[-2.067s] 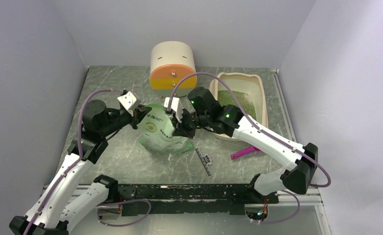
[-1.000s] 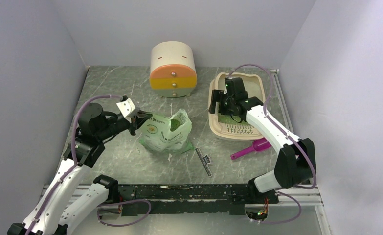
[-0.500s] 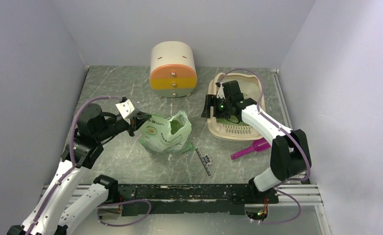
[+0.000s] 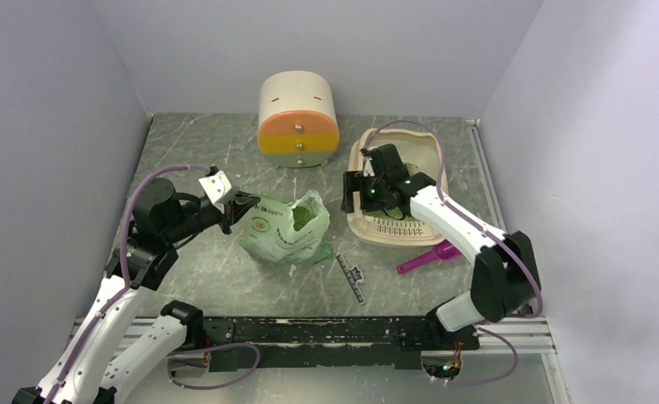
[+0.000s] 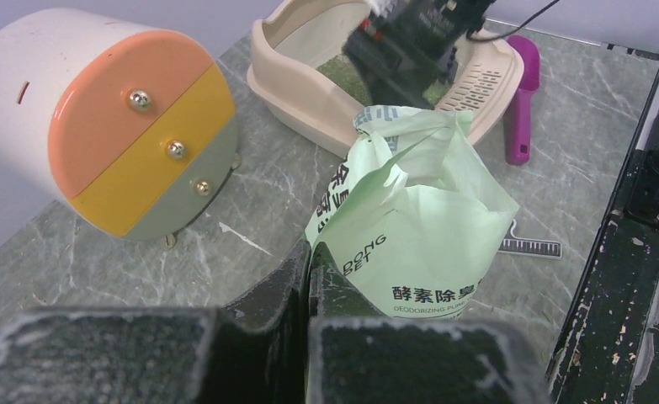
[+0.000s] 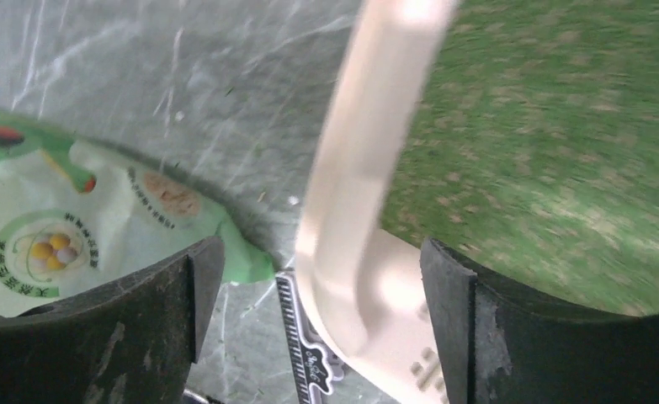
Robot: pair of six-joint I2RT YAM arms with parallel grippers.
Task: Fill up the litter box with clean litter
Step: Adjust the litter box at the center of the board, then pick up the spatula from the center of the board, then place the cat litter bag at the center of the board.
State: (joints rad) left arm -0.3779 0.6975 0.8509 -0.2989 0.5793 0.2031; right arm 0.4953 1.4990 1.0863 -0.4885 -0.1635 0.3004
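The box (image 4: 393, 227) sits near the far right corner of the table (image 4: 199, 151), with litter (image 6: 561, 126) spread inside. The right gripper (image 6: 316, 252) straddles its left rim, fingers wide apart. The left gripper (image 5: 307, 263) is clamped on the bag (image 5: 418, 227) mid-table.

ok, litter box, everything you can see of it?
The litter box is a beige plastic tray with rounded corners, a raised rim and a slotted ledge at its near end. It rests on the table, right of the green bag. Light-green litter lies on its floor. The right hand, open, straddles the rim facing the bag; contact is unclear.
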